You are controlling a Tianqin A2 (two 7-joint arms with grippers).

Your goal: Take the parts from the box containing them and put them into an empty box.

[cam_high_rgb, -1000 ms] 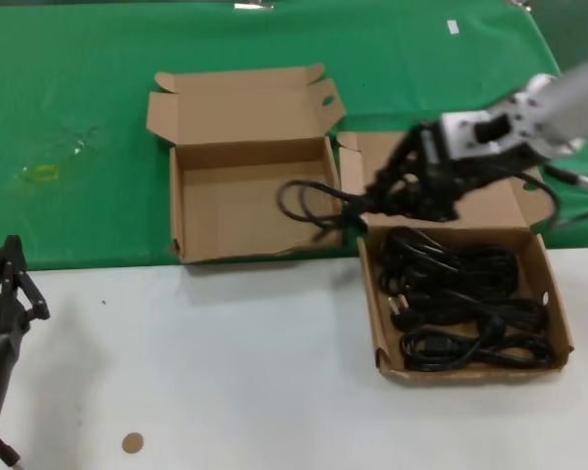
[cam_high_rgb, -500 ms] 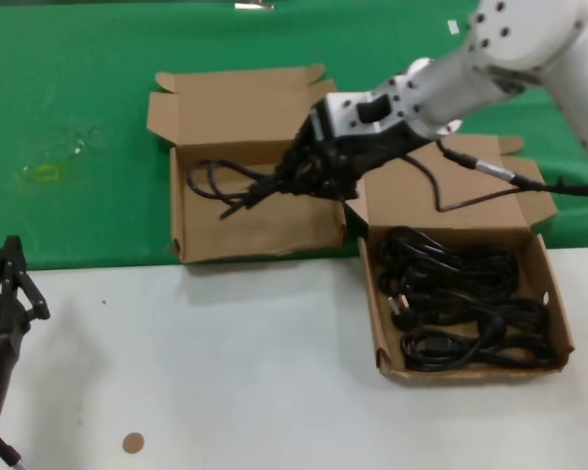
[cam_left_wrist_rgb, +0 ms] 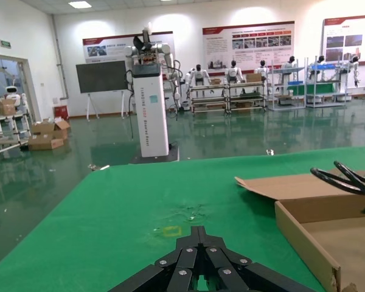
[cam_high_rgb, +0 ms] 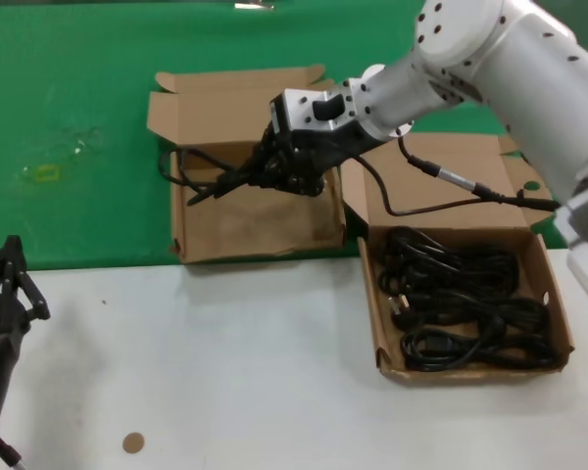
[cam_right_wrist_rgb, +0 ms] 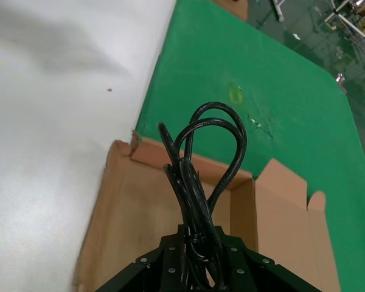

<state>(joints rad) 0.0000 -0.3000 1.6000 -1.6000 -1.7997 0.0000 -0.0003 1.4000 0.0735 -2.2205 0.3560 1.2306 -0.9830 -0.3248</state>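
My right gripper [cam_high_rgb: 260, 174] is shut on a black power cord [cam_high_rgb: 194, 176] and holds it above the taller-walled empty box [cam_high_rgb: 181, 201] on the green cloth. The cord's loops hang out past the fingers over the box's left side. In the right wrist view the cord [cam_right_wrist_rgb: 202, 164] sticks out from my right gripper [cam_right_wrist_rgb: 198, 237] over the box floor [cam_right_wrist_rgb: 131, 213]. The low-walled box [cam_high_rgb: 561, 318] at the right holds several more black cords [cam_high_rgb: 461, 299]. My left gripper [cam_high_rgb: 5, 279] is shut and parked at the near left; the left wrist view shows it [cam_left_wrist_rgb: 198, 232] over green cloth.
Both boxes' lid flaps [cam_high_rgb: 240, 98] stand open at the back. A black cable [cam_high_rgb: 451, 191] from my right arm hangs across the low box's flap. A yellowish mark [cam_high_rgb: 41, 173] is on the cloth at far left. The near table top [cam_high_rgb: 225, 372] is white.
My right gripper has carried the cord leftward from above the edge of the low box to over the taller box. The left arm has not moved.
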